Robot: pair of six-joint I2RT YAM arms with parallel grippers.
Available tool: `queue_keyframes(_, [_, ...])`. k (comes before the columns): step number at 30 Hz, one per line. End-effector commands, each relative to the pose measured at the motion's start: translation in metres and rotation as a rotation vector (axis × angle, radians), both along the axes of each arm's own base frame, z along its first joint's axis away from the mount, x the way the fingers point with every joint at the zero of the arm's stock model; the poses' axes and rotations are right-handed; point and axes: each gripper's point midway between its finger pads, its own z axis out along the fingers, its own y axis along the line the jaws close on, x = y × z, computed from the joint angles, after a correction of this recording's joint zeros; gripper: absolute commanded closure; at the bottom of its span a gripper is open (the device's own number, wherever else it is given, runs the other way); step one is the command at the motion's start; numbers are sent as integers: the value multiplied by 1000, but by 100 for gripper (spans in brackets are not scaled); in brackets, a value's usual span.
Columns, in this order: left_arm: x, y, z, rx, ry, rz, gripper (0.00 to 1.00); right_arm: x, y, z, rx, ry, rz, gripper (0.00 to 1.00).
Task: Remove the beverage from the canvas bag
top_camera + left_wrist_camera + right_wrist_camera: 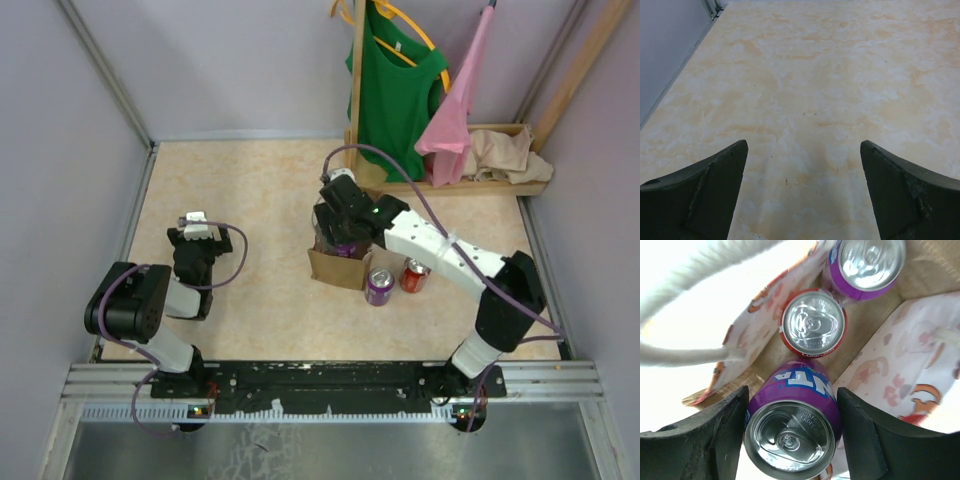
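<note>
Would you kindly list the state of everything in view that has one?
canvas bag: upright, open-topped
right gripper: shut on near purple can
near purple can: upright, gripped, in bag
red can: upright in bag, free
far purple can: upright in bag, free
left gripper: open, empty
outside purple can: on table
outside red can: on table

Glossy metal bev can [792, 432], rough canvas bag [932, 267]

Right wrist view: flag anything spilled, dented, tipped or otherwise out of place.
Nothing stands out. The right gripper is closed on an upright purple can. A red can and a second purple can stand upright in the bag. No spill or dents show.
</note>
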Motion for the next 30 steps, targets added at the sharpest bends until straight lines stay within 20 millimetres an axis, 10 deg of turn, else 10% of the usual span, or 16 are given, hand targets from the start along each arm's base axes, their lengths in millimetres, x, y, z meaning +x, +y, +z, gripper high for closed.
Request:
queue_keyframes(1, [0,0,4,-13,-25,6,0,15,9,100,141,-224,20,100])
queue_keyframes(17, [0,1,4,-12,-25,6,0,-18,-39,225,153,-440,-28,100])
queue_keyframes(23, [0,0,4,-12,-25,6,0,-50,-44,222,176,-373,35,100])
queue_keyframes(30, [0,1,4,-12,-25,7,0,-85,-65,171,113,-255,13,100])
